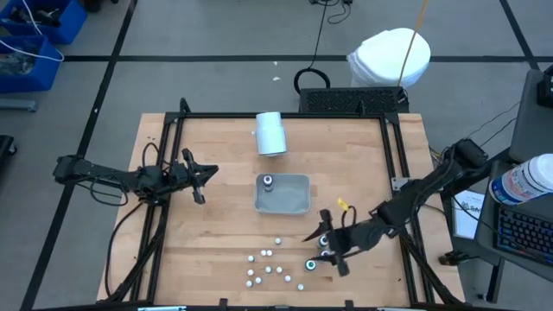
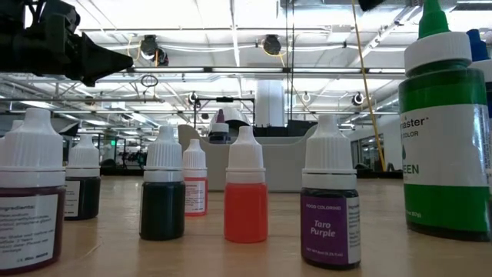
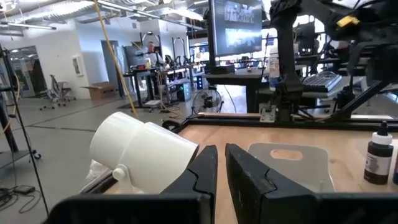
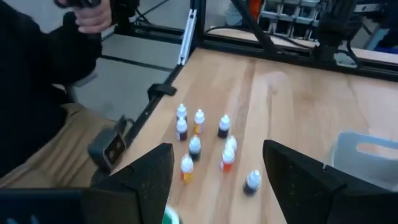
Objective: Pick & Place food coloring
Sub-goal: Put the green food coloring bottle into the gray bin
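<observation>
Right pincer (image 1: 326, 251), jaws spread wide, hovering over green-capped bottle (image 1: 310, 264); next: descending, closing. Left pincer (image 1: 195, 177) idling nearly closed, empty.

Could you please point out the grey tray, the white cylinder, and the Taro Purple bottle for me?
grey tray (image 1: 294, 204): high view, bare floor beside the bottle inside it.
white cylinder (image 1: 270, 134): high view, middle of its side.
Taro Purple bottle (image 2: 330, 228): low view, its purple label.

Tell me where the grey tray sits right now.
In the high view, the grey tray sits mid-table, just below the white cylinder, with one dark bottle inside.
</observation>
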`<state>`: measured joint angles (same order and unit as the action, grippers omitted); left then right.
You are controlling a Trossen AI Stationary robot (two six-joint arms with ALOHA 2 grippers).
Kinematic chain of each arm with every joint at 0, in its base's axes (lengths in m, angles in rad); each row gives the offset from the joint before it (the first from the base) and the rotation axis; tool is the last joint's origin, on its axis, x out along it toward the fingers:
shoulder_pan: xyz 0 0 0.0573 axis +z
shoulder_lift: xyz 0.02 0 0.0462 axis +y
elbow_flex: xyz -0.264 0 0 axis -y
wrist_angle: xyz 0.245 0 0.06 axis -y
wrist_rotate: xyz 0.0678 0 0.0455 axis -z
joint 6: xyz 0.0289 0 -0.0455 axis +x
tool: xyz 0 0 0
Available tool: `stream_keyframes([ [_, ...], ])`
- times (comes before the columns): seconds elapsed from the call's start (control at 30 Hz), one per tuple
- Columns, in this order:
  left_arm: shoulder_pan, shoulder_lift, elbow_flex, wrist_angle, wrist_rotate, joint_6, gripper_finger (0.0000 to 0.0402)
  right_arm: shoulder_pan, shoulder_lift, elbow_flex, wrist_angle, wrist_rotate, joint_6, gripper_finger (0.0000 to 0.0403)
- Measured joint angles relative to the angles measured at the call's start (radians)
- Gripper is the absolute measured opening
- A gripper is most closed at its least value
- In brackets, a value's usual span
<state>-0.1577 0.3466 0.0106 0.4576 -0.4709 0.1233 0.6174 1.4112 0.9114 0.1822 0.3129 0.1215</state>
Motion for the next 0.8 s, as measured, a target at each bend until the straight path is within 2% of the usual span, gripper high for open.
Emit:
stream_keyframes([
  [0.23, 0.000, 0.000, 0.000, -0.013, 0.000, -0.020, 0.0042, 0.010, 0.164, 0.230, -0.284, -0.004, 0.063, 0.0238],
  [0.4, 0.000, 0.000, 0.000, -0.020, 0.000, -0.024, 0.0042, 0.025, 0.232, 0.310, -0.351, -0.033, 0.080, 0.0238],
  [0.6, 0.000, 0.000, 0.000, 0.013, 0.010, 0.037, 0.0042, 0.059, 0.223, 0.324, -0.366, -0.030, 0.035, 0.0238],
  [0.8, -0.002, 0.000, 0.000, 0.031, 0.144, -0.014, 0.0042, 0.093, 0.159, 0.320, -0.379, -0.028, 0.023, 0.0226],
])
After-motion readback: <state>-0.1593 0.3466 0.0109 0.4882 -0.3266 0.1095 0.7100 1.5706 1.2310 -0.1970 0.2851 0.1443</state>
